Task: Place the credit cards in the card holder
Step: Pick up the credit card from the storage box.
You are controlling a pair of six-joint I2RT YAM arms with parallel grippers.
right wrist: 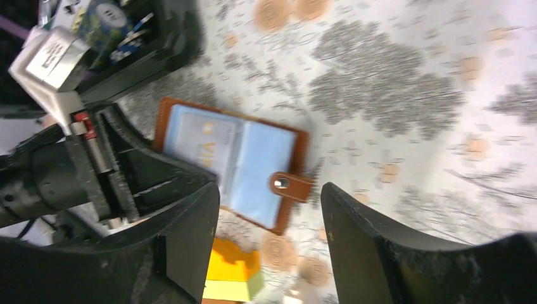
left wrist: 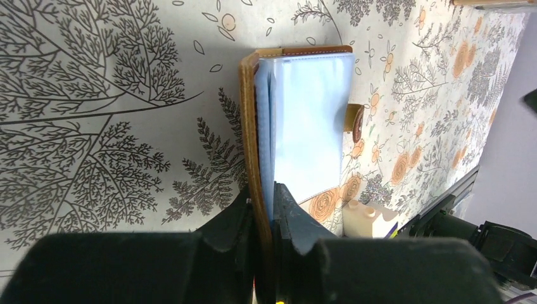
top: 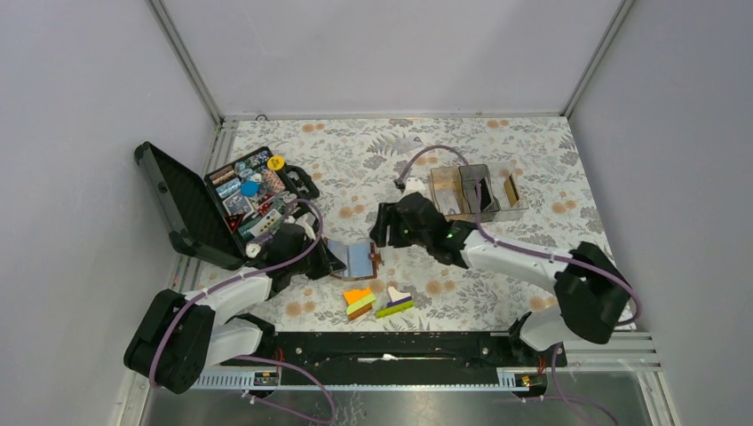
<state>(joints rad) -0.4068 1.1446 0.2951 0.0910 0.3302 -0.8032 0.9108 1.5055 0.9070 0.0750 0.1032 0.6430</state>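
Observation:
The brown leather card holder [top: 357, 259] lies open on the flowered table, its bluish clear sleeves facing up. My left gripper [top: 327, 259] is shut on its left cover; in the left wrist view [left wrist: 263, 197] the jaws pinch the brown edge of the holder [left wrist: 310, 114]. In the right wrist view a pale card [right wrist: 201, 140] sits in a sleeve of the holder [right wrist: 259, 166]. My right gripper [top: 382, 227] hangs open and empty above the holder's snap tab [right wrist: 288, 185]. Thin dark and tan cards [top: 487, 193] stand in the compartment box.
A clear and brown compartment box [top: 444, 188] stands at the back right. An open black tool case [top: 191, 206] full of small parts sits at the left. Orange, green and purple blocks [top: 377, 302] lie just in front of the holder, near the table's front rail.

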